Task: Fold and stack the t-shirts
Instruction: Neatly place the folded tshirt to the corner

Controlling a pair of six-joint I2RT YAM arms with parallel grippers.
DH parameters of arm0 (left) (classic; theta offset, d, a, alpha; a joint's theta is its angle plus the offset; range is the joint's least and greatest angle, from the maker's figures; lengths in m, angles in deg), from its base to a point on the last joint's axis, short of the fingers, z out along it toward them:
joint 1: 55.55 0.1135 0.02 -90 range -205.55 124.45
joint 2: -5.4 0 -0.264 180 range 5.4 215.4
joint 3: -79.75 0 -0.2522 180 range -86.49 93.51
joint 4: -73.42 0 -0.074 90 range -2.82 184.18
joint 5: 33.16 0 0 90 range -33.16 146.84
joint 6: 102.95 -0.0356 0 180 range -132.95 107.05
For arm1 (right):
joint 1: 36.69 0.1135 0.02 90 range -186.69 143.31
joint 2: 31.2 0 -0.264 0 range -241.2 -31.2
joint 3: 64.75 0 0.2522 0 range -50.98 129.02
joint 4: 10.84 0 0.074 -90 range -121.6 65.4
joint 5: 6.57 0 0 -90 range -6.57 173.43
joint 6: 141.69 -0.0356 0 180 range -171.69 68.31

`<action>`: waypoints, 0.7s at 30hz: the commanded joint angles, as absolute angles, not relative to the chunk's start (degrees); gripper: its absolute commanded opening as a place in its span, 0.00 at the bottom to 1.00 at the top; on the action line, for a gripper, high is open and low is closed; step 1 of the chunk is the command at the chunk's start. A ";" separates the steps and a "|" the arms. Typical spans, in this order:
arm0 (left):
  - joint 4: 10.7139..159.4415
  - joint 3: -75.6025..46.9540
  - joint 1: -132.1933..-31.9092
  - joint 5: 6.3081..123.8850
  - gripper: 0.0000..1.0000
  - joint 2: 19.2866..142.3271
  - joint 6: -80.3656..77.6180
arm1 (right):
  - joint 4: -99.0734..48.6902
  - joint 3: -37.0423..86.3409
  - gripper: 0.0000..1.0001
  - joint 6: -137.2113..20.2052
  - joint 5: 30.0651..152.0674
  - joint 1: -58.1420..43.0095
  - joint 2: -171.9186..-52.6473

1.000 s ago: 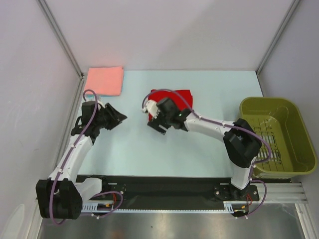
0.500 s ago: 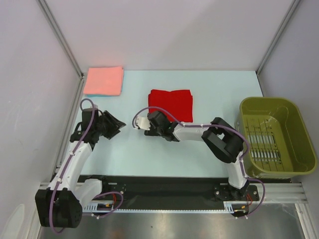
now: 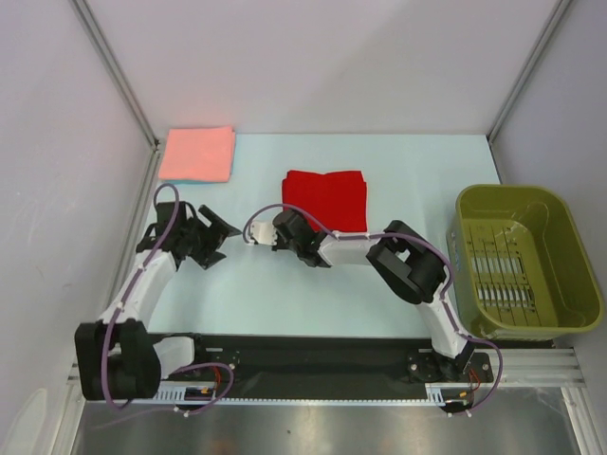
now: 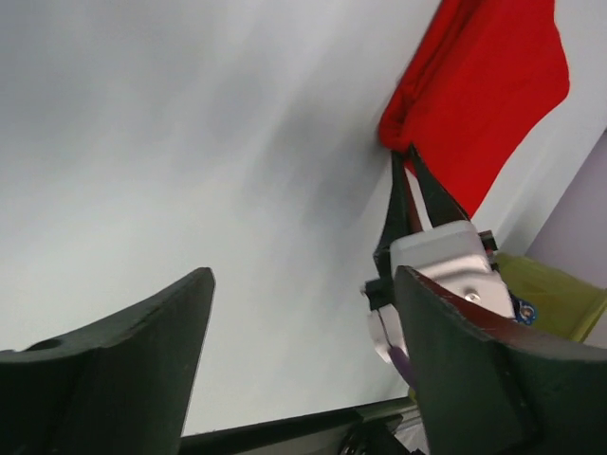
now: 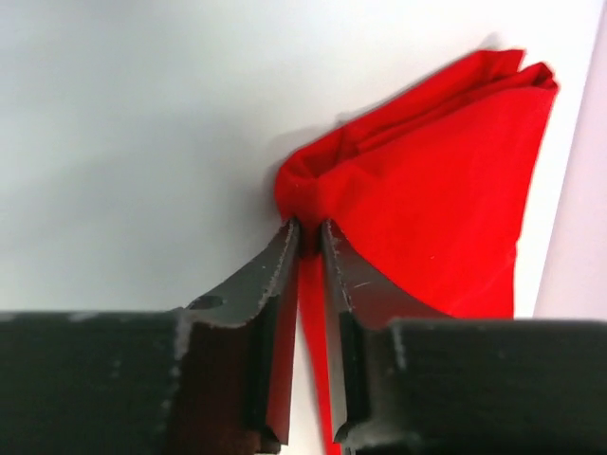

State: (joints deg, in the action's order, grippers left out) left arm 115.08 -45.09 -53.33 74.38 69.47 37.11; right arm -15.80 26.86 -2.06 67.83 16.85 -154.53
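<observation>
Currently red shirt (image 5: 436, 190), limp and light, is being pinched at its corner by right gripper (image 5: 310, 227); left gripper (image 4: 303, 280) is being held wide, empty.

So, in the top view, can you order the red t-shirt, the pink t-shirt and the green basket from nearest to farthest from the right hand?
1. Red t-shirt: in the middle; the right hand is pinching its near left corner.
2. Pink t-shirt: folded, at the far left.
3. Green basket: at the right side, clearly the farthest.
</observation>
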 commanded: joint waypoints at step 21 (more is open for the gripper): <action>93.61 -8.72 -60.56 94.45 1.00 122.72 49.78 | -22.48 31.19 0.00 -5.19 79.73 8.75 -142.56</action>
State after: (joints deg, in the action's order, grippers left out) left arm 96.98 -12.63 -59.67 92.10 120.38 45.57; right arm -21.39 29.35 -4.47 77.58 9.44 -146.22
